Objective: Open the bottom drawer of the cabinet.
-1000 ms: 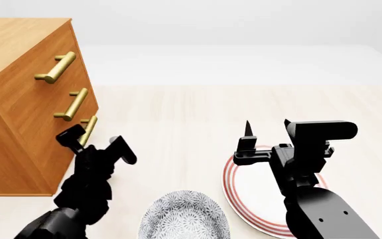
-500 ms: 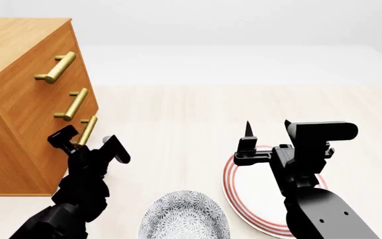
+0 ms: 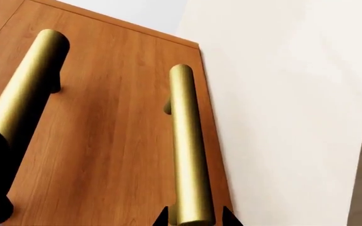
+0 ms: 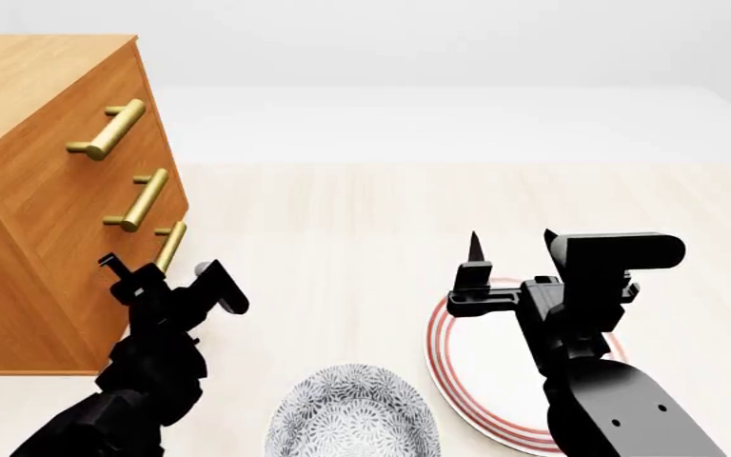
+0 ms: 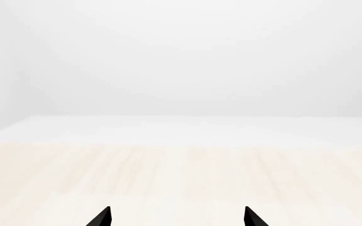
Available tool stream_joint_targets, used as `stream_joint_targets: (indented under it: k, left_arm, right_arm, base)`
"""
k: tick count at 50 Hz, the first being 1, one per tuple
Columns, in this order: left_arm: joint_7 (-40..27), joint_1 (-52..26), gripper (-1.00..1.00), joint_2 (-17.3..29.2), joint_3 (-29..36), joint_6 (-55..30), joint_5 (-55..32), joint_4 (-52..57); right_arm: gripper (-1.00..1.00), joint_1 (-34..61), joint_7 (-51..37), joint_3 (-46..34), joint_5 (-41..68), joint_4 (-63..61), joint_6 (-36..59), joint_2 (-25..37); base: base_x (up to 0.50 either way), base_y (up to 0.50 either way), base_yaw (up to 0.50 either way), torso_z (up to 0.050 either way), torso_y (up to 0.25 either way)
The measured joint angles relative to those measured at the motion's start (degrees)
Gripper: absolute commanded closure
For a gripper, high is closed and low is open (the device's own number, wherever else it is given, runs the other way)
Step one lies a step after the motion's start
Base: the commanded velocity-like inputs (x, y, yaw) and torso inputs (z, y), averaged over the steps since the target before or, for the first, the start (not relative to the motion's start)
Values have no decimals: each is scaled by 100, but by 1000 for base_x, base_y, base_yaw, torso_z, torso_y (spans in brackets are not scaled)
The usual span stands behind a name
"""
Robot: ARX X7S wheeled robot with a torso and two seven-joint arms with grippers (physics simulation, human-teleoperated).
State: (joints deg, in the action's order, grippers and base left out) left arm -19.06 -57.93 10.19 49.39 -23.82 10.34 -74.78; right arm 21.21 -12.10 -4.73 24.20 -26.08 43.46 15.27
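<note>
Low on the cabinet (image 4: 49, 238), at the table's left side, the bottom drawer (image 4: 130, 286) shows its brass handle (image 3: 187, 150) running between the tips of the left gripper (image 4: 168, 281), whose jaws stand apart around the bar without gripping it. A good grasp likely means closing squarely on the bar, then pulling straight out from the drawer front. Well apart, the right gripper (image 4: 512, 252) hangs open and empty over a red-rimmed plate (image 4: 467, 371); a patterned bowl (image 4: 355, 414) sits near the left arm, possibly in the drawer's path.
</note>
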Motion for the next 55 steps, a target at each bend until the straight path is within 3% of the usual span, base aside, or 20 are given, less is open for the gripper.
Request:
stream_joint_targets:
  k: [9, 32, 55]
  left_arm:
    - [35, 115, 100, 125, 33, -165, -9, 385]
    - [641, 694, 100, 474, 264, -1464, 67, 2853]
    - [701, 742, 100, 392, 346, -1665, 158, 3078]
  right_arm:
    - [-100, 1, -21, -4, 34, -12, -4, 13]
    - [-100, 1, -55, -35, 87, 8, -58, 51]
    - [-100, -39, -96, -42, 147, 2, -118, 102]
  base:
    - [0, 0, 0, 0, 0]
    - [-2, 0, 1, 0, 2]
    - [-3, 0, 1, 1, 3]
